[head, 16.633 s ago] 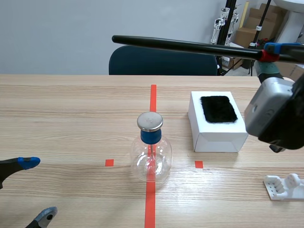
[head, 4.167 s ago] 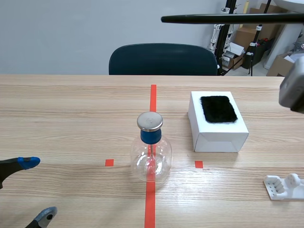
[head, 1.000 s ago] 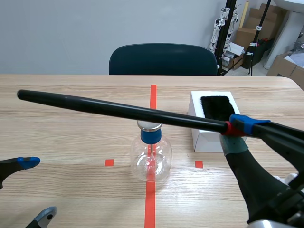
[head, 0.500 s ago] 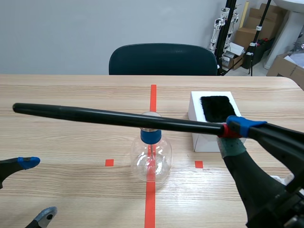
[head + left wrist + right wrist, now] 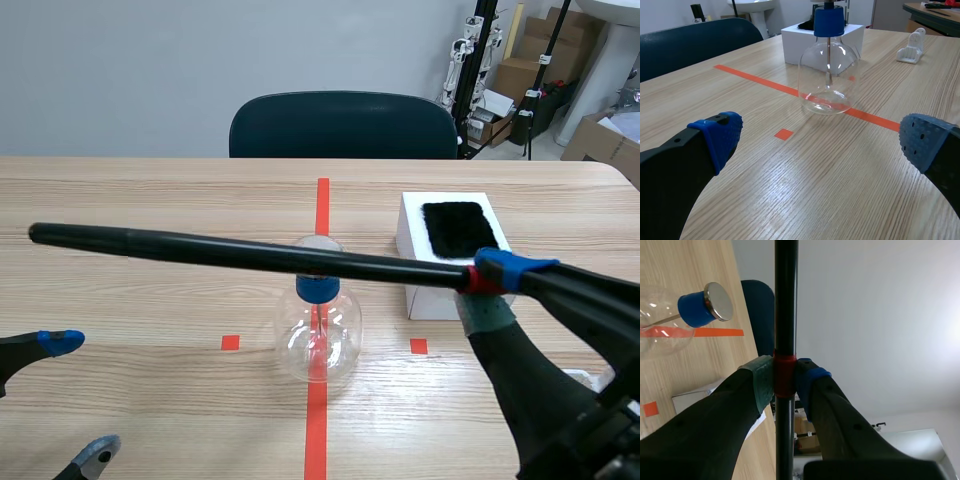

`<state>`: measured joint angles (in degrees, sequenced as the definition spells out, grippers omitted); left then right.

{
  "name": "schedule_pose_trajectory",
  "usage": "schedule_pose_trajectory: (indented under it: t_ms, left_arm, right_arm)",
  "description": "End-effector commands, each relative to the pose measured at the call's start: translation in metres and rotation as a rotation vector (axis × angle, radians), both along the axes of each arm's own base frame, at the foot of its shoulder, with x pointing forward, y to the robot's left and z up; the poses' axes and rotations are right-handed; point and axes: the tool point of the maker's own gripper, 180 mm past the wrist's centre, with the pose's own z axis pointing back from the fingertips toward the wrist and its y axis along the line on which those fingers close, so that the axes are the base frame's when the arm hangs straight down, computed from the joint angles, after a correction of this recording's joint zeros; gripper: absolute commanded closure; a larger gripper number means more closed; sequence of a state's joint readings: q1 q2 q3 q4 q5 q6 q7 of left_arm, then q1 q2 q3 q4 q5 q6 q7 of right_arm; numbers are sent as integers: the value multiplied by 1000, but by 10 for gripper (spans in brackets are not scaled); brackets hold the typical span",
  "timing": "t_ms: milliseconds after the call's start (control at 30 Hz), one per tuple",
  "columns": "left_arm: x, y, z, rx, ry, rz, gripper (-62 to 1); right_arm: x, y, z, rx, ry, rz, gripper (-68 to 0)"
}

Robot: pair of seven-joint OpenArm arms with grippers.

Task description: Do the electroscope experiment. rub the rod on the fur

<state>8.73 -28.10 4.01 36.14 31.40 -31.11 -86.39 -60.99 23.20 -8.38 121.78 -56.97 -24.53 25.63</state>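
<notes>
My right gripper (image 5: pixel 488 276) is shut on a long black rod (image 5: pixel 240 252) at its red band. The rod reaches leftward across the table, passing just over the metal cap of the glass electroscope flask (image 5: pixel 318 335) on the red centre line. In the right wrist view the rod (image 5: pixel 786 300) runs straight ahead between my pads, with the flask's blue collar and metal disc (image 5: pixel 707 302) to one side. A black fur patch (image 5: pixel 458 228) lies on a white box (image 5: pixel 430 290) behind the gripper. My left gripper (image 5: pixel 60 400) stands open at the near left; its view shows the flask (image 5: pixel 829 77) ahead.
A small white plastic stand (image 5: pixel 598 376) sits at the near right, partly behind the right arm. A dark blue chair (image 5: pixel 345 125) stands past the table's far edge. Cardboard boxes and tripods are in the far right background.
The right arm moved mostly sideways from beside the fur box, bringing the rod low across the flask. Over the last second the rod's far end dipped slightly toward the flask's cap.
</notes>
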Motion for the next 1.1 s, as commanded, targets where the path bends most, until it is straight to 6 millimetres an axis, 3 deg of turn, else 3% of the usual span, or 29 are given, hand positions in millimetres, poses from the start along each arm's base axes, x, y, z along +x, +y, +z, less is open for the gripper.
schedule_pose_trajectory:
  t_ms: [0,1067]
  left_arm:
    - [3,3,15,-37,-52,1,-623]
    - [3,3,15,-37,-52,1,-623]
  right_arm:
    - [1,-1,5,14,-17,-9,-53]
    - [3,-3,4,11,-10,-22,-53]
